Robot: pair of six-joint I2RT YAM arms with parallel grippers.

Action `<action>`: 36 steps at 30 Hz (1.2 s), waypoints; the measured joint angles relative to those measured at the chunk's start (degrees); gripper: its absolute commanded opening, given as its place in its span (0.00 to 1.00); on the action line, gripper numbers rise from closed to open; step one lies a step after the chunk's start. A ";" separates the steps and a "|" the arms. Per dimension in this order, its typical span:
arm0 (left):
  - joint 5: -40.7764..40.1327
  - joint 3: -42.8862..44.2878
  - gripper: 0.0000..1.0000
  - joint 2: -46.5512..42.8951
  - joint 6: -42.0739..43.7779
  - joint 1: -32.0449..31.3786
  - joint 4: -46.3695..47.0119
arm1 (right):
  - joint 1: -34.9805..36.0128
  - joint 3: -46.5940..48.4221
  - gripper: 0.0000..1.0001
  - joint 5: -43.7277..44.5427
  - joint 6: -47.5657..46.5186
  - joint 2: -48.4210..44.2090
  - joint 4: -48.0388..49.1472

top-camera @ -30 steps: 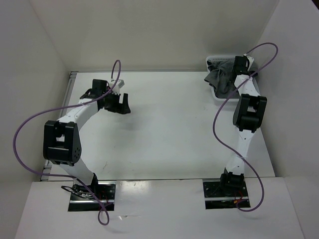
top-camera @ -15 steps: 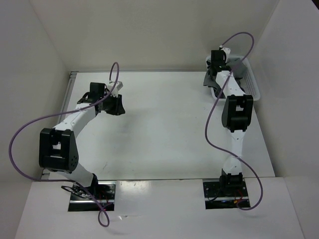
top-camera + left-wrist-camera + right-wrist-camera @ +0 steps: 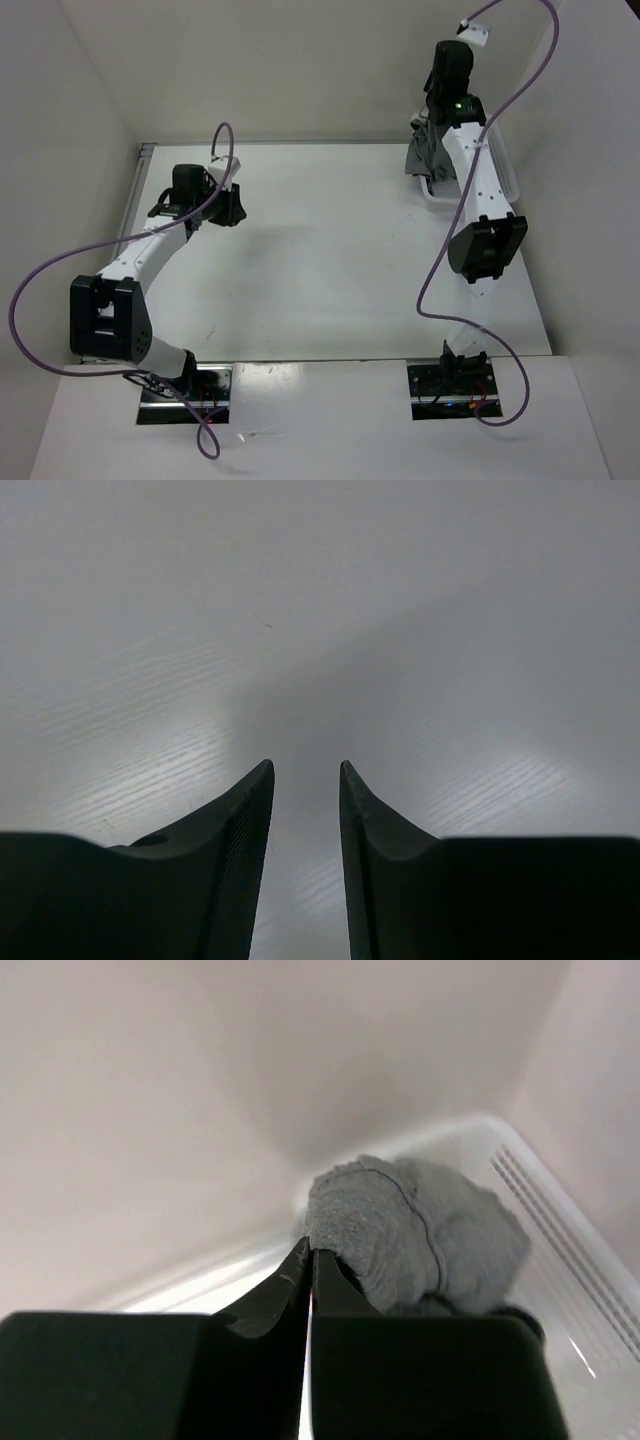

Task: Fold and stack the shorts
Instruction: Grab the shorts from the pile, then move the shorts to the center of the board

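Note:
The grey shorts (image 3: 424,152) hang bunched at the white basket's left edge at the back right. In the right wrist view they are a crumpled grey lump (image 3: 420,1230) with a thin seam line. My right gripper (image 3: 433,115) is raised high and shut on an edge of the fabric; in its own view the jaws (image 3: 310,1252) are pressed together with the cloth at their tips. My left gripper (image 3: 230,207) is open and empty over the bare table at the back left, its fingers apart in the left wrist view (image 3: 305,770).
A white plastic basket (image 3: 512,182) stands at the back right against the wall, and its slotted wall shows in the right wrist view (image 3: 560,1240). White enclosure walls stand at the left, back and right. Purple cables loop off both arms.
My right arm has risen and stretched upward, lifting the shorts partly out of the basket. My left arm has shifted slightly left and back, with its gripper still open.

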 measured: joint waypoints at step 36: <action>-3.54 -2.89 0.77 -7.74 0.00 13.11 2.01 | 9.94 -37.59 0.83 -42.27 0.57 -19.71 14.16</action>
